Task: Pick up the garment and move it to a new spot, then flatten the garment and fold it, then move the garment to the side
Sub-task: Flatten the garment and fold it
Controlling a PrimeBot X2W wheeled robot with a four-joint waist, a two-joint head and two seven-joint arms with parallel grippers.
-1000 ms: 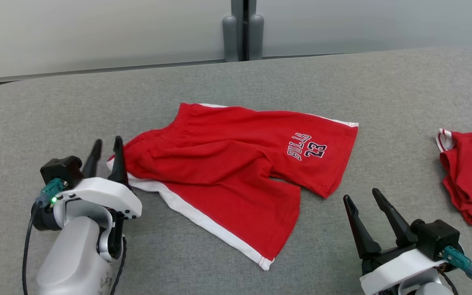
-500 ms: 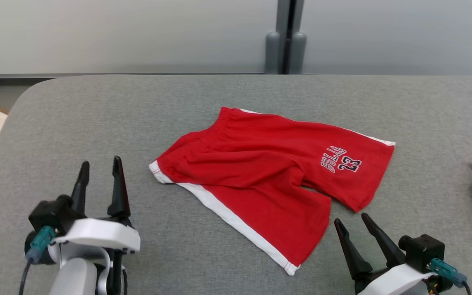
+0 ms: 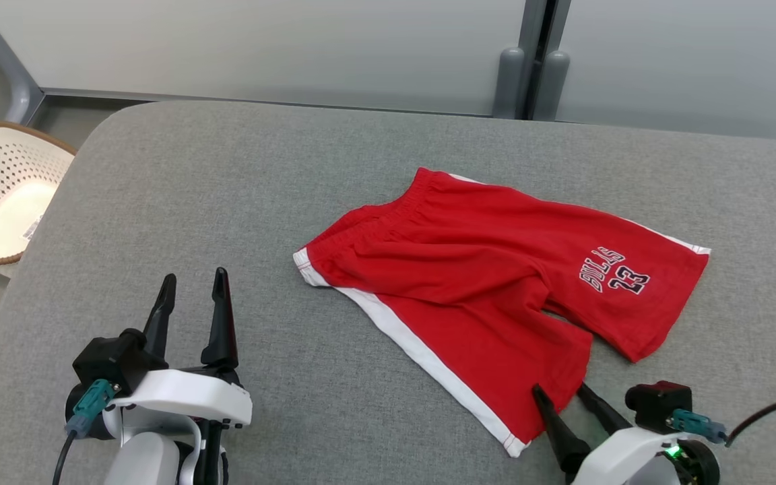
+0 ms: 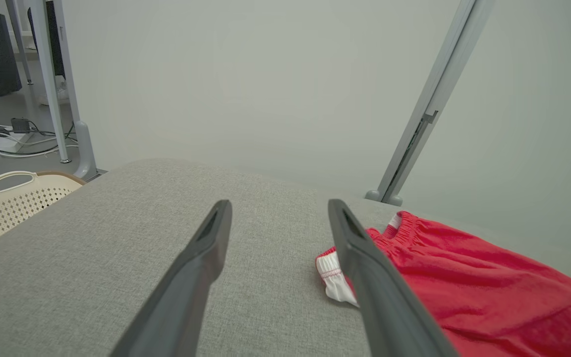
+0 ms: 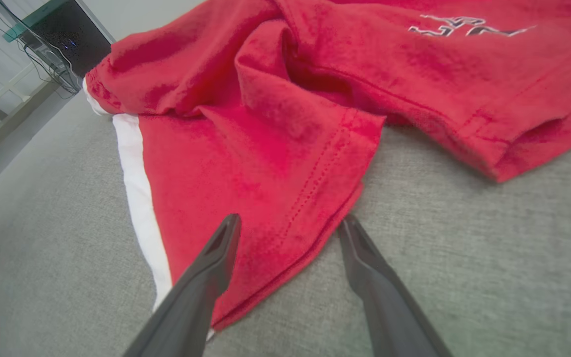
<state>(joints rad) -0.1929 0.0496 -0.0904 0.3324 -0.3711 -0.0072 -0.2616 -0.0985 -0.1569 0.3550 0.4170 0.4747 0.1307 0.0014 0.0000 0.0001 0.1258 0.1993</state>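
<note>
Red shorts (image 3: 469, 269) with a white side stripe and a "BULLS 23" print lie spread on the grey table (image 3: 213, 175), waistband to the left, legs to the right. My left gripper (image 3: 195, 277) is open at the lower left, apart from the waistband corner. In the left wrist view the left gripper (image 4: 279, 208) is empty and the shorts (image 4: 464, 297) lie just right of its right finger. My right gripper (image 3: 558, 391) is open at the near leg's hem. In the right wrist view the hem of the shorts (image 5: 275, 163) lies between the right gripper's (image 5: 290, 220) fingertips.
A cream perforated basket (image 3: 4, 195) sits on the floor beyond the table's left edge; the basket (image 4: 13, 203) shows in the left wrist view too. A grey partition post (image 3: 529, 74) stands behind the table. Bare grey table spreads to the left of the shorts.
The head camera has turned left, bringing the basket in and losing a second red garment at the right. My left gripper has drawn off the waistband corner. My right gripper has closed in on the leg hem.
</note>
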